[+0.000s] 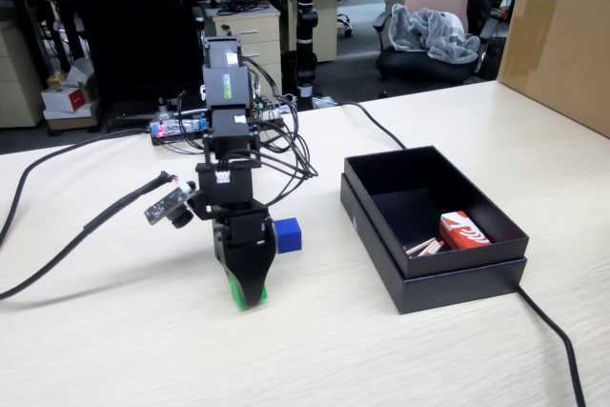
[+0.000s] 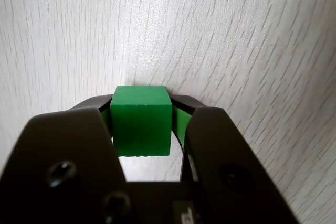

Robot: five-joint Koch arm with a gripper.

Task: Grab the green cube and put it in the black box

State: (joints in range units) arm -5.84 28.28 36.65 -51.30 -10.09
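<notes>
A pale wood-grain table [image 1: 429, 359] fills the foreground. Behind it lies an office: a chair [image 1: 431, 30] draped with grey cloth, a drawer cabinet [image 1: 246, 35], desks, and a brown carton [image 1: 562, 35] at the right edge.

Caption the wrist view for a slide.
Pincer closed on the green cube above the pale wood-grain table.

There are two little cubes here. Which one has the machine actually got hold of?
The small bright green cube: the wrist view shows it squeezed between the black tool sides. The small blue cube sits free on the pale wooden table beside the arm.
</notes>
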